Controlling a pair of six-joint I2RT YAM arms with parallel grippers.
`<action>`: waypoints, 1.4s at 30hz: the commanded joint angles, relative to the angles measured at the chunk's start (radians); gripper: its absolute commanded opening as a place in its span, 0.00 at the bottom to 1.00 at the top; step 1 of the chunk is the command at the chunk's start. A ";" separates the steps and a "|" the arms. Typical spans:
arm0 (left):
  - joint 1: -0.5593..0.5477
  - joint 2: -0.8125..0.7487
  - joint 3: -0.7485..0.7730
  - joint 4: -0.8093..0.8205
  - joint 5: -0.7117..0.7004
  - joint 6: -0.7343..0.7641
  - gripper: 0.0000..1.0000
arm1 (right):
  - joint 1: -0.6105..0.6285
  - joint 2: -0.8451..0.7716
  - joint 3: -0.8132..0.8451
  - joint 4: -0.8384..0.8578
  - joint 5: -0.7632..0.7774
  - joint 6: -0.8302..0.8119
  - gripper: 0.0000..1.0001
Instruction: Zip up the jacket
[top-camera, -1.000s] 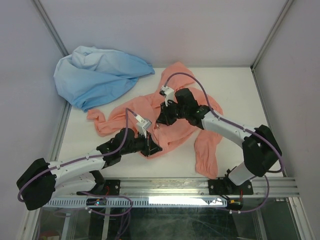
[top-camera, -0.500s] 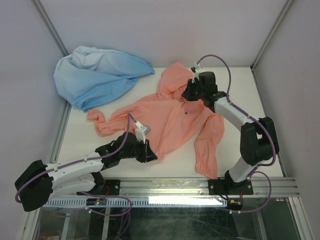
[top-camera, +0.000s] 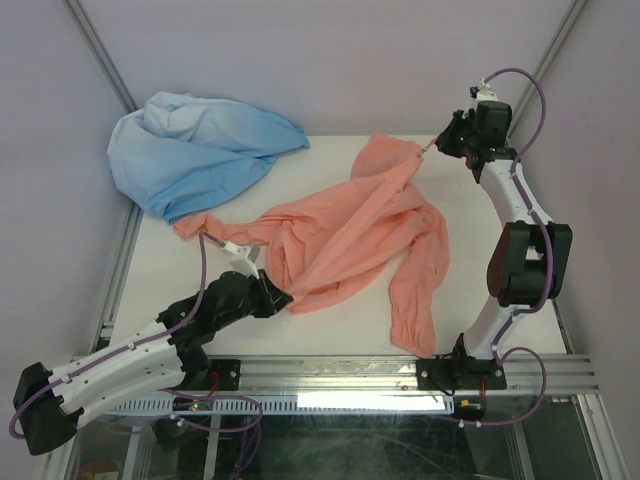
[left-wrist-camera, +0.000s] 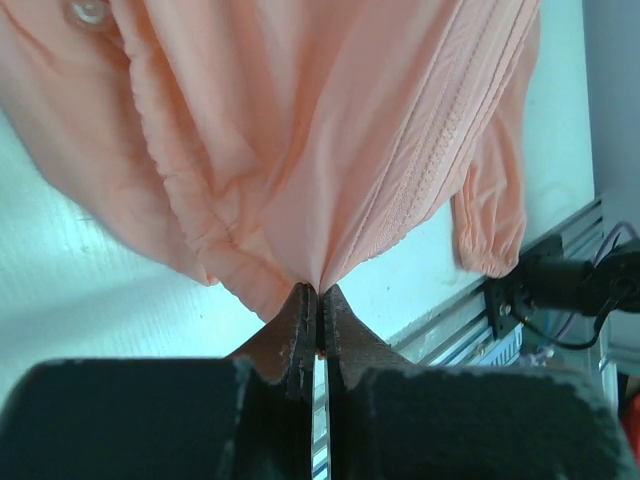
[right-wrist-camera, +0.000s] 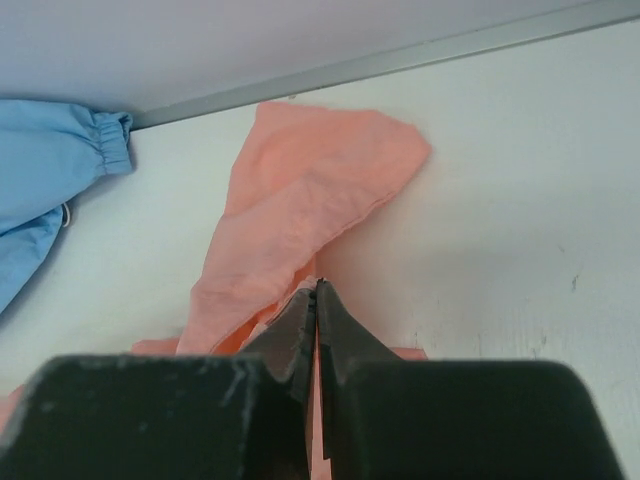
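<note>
The salmon-pink jacket (top-camera: 340, 235) lies across the middle of the table, its front pulled into a taut ridge from near left to far right. My left gripper (top-camera: 284, 298) is shut on the jacket's bottom hem. In the left wrist view the fabric (left-wrist-camera: 350, 150) fans out from my closed gripper (left-wrist-camera: 318, 292), and a line of zip teeth (left-wrist-camera: 428, 185) runs along it. My right gripper (top-camera: 431, 150) is raised at the back right and shut on the jacket's top end. In the right wrist view my gripper (right-wrist-camera: 318, 285) pinches the fabric, with the hood (right-wrist-camera: 320, 170) beyond it.
A light blue garment (top-camera: 195, 150) is heaped at the back left and shows in the right wrist view (right-wrist-camera: 50, 170). One jacket sleeve (top-camera: 412, 300) hangs toward the metal rail (top-camera: 380, 372) at the near edge. Enclosure walls and a frame post (top-camera: 540, 75) stand close behind the right arm.
My right gripper has moved from the jacket's middle up to the back right corner, pulling fabric with it. My left gripper has drawn back to the near left. The jacket front is now stretched taut.
</note>
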 joint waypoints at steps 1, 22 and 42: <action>-0.013 -0.055 0.005 -0.205 -0.103 -0.045 0.00 | -0.032 -0.044 0.043 0.070 -0.013 -0.046 0.00; -0.013 -0.297 0.145 -0.222 -0.432 0.025 0.61 | -0.054 -0.503 -0.399 -0.012 -0.332 -0.035 0.44; -0.011 -0.480 0.313 0.036 -0.637 0.580 0.99 | -0.054 -1.379 -0.850 -0.026 -0.034 -0.006 0.99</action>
